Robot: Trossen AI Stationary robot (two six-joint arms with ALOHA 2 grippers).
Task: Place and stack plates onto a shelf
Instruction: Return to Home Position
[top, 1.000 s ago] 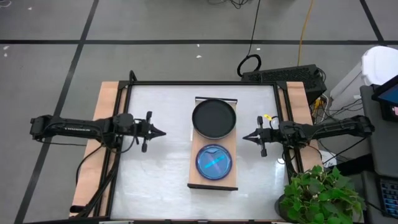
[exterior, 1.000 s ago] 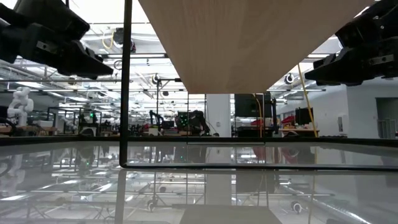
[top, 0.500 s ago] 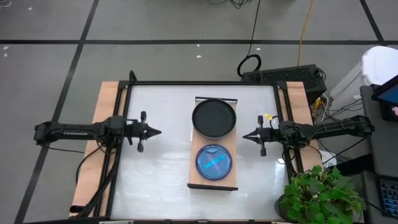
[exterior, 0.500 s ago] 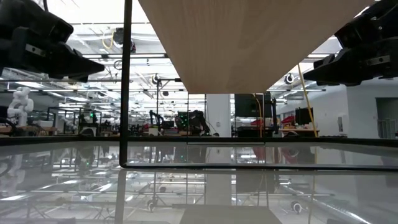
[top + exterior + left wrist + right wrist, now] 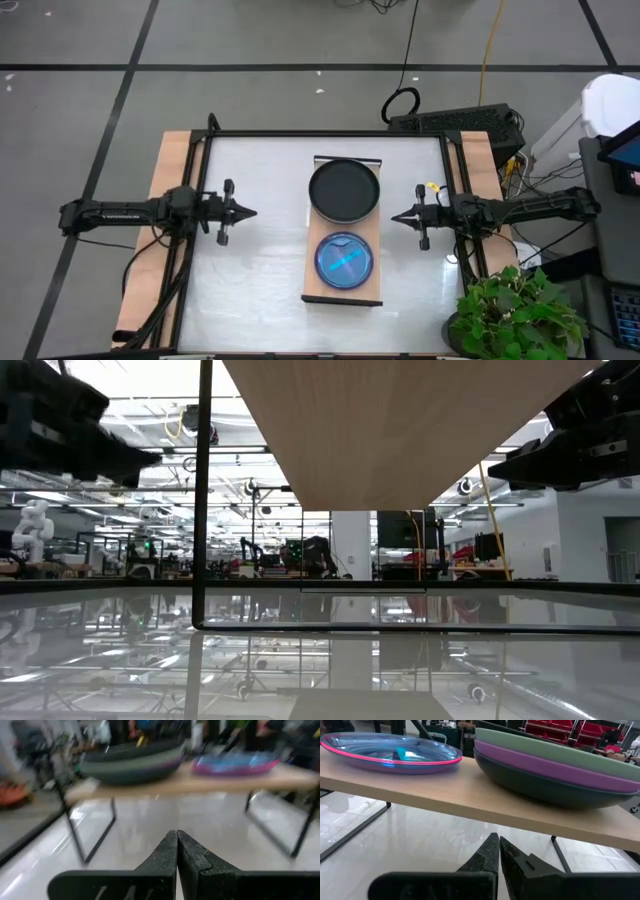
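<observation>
Left tool (image 5: 250, 212) was pinched shut and empty, over the left part of the surface (image 5: 265, 280). Its tip aimed at the shelf (image 5: 312, 285), well apart from it. Right tool (image 5: 393, 218) was the same: fingers together, nothing held, near the shelf's right side but not touching. Shelf sat mid-surface. Black plate (image 5: 344, 189) topped the big stack at the framed end, blue plate (image 5: 343, 260) sat at the other end. Every plate in view was on the shelf, so stacking looked done. For homing, I'd have pulled each arm straight back along its own line, no dip, no swing toward the shelf legs. Right arm had the least margin.
</observation>
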